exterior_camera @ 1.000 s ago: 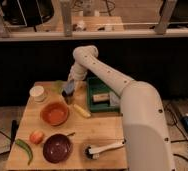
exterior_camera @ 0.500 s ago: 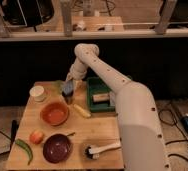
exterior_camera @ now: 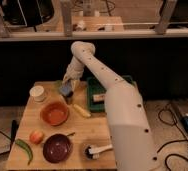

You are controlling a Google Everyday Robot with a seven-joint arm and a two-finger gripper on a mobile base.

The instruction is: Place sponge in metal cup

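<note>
Gripper (exterior_camera: 68, 86) above the far side of the wooden table (exterior_camera: 94, 132), closed on the blue-grey sponge (exterior_camera: 65, 90), orange bowl (exterior_camera: 54, 113) just in front, white cup (exterior_camera: 37, 93) near

On the wooden surface (exterior_camera: 91, 131) a white cup (exterior_camera: 37, 93) stands at the back left, just left of the tool (exterior_camera: 68, 84), which hangs over the back edge. In front of the cup is an orange bowl (exterior_camera: 54, 113), with a long yellow piece (exterior_camera: 81, 110) beside it. A green tray (exterior_camera: 93, 86) holds a tan block (exterior_camera: 100, 97). At the front lie a green pepper (exterior_camera: 25, 150), a reddish fruit (exterior_camera: 36, 136), a purple bowl (exterior_camera: 57, 148) and a white brush (exterior_camera: 98, 149).
</note>
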